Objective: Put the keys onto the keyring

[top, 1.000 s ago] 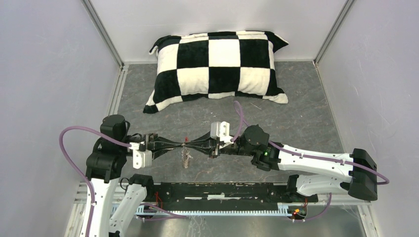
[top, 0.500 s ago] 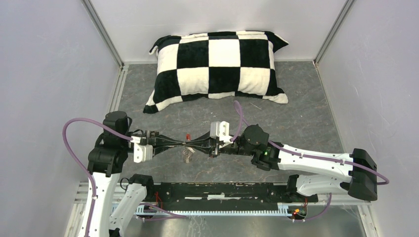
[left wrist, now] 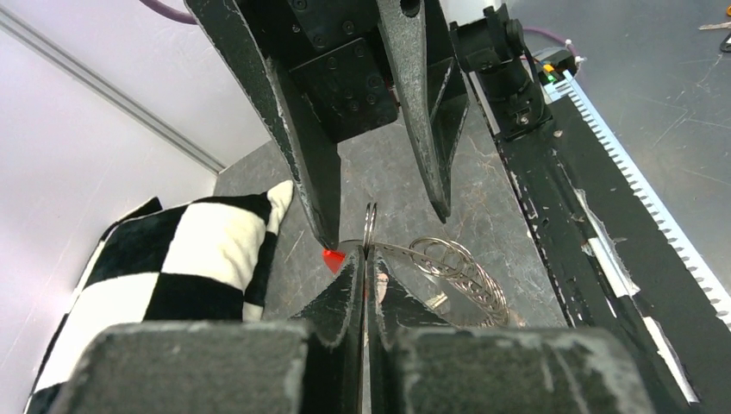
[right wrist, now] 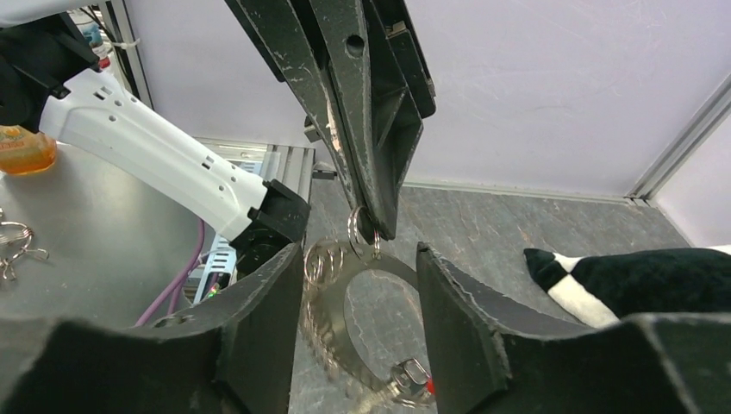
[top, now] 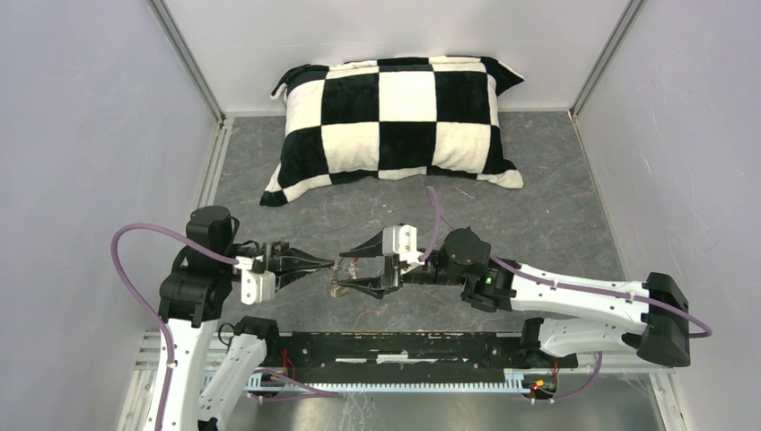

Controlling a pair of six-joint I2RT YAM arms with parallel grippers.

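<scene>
The keyring (left wrist: 455,266), a silvery coiled-wire loop with a red sleeve (left wrist: 331,259), hangs above the grey floor from my left gripper (left wrist: 365,255). That gripper is shut on a thin turn of the wire. In the top view the left gripper (top: 327,263) points right, its tip meeting my right gripper (top: 345,269). The right gripper (right wrist: 360,259) is open, one finger on each side of the blurred, dangling keyring (right wrist: 332,341) without holding it. I cannot make out the keys in any view.
A black-and-white checkered pillow (top: 395,117) lies at the back of the grey floor (top: 538,215). White walls stand on both sides. A black rail (top: 404,346) runs along the near edge between the arm bases.
My right gripper has opened and let go of the keyring, which now hangs from the left gripper alone and swings. The left gripper stays shut.
</scene>
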